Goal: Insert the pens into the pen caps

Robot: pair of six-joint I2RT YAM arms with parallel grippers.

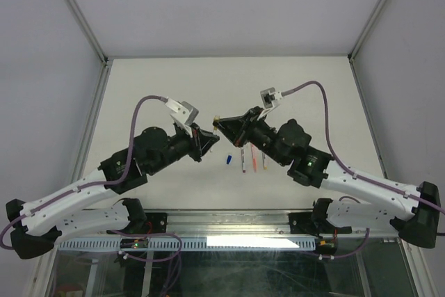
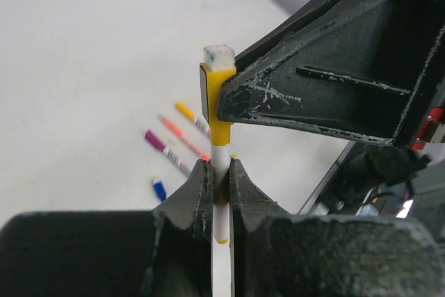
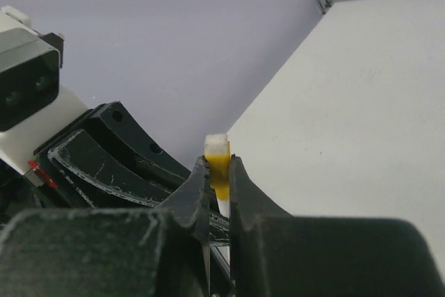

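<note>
My left gripper (image 2: pixel 220 166) is shut on the white barrel of a pen (image 2: pixel 221 152) and holds it above the table. A yellow pen cap (image 2: pixel 217 106) with a white end sits over the pen's upper end. My right gripper (image 3: pixel 220 169) is shut on that yellow cap (image 3: pixel 220 163). One of its fingers (image 2: pixel 313 95) crosses the left wrist view. In the top view the two grippers meet tip to tip, left (image 1: pixel 206 137) and right (image 1: pixel 221 125). Three pens lie on the table: yellow-ended (image 2: pixel 192 118), orange-pink (image 2: pixel 182 135) and purple (image 2: pixel 165 151). A blue cap (image 2: pixel 159 189) lies beside them.
In the top view the loose pens (image 1: pixel 252 160) and the blue cap (image 1: pixel 229 160) lie on the white table (image 1: pixel 229 88) just below the right gripper. Grey walls enclose the table on three sides. The arm bases and a rail run along the near edge.
</note>
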